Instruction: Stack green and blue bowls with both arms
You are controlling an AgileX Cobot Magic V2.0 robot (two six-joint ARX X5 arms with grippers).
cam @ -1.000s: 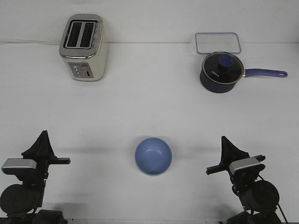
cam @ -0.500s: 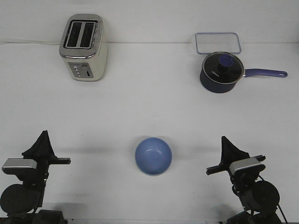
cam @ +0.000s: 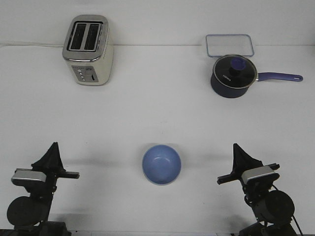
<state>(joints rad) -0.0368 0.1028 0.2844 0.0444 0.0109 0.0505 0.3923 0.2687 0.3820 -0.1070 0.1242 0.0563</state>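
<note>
Blue bowl (cam: 161,164) upright on the white surface (cam: 157,113), near the front edge and about midway between the two arms, well apart from both. Only the blue bowl's inside and rim visible from above; green bowl not made out in this view, whether beneath the blue one or elsewhere cannot tell.

Left gripper (cam: 52,153) low at the near left, pointed up and away over the surface, touching nothing. Fingers seen as one dark wedge, clenched on nothing. Right gripper (cam: 240,155) low at the near right, likewise a dark wedge aimed away, holding nothing visible; clenched too.

Far left: cream and silver toaster (cam: 88,49), two slots on top, standing close to the back edge. Far right: dark saucepan (cam: 233,75) with a glass lid and a blue knob, long blue handle reaching right. Just behind the saucepan, touching or nearly so, a clear rectangular container (cam: 230,44) with a bluish rim. Wide bare stretch of surface between these far items and the bowl.
</note>
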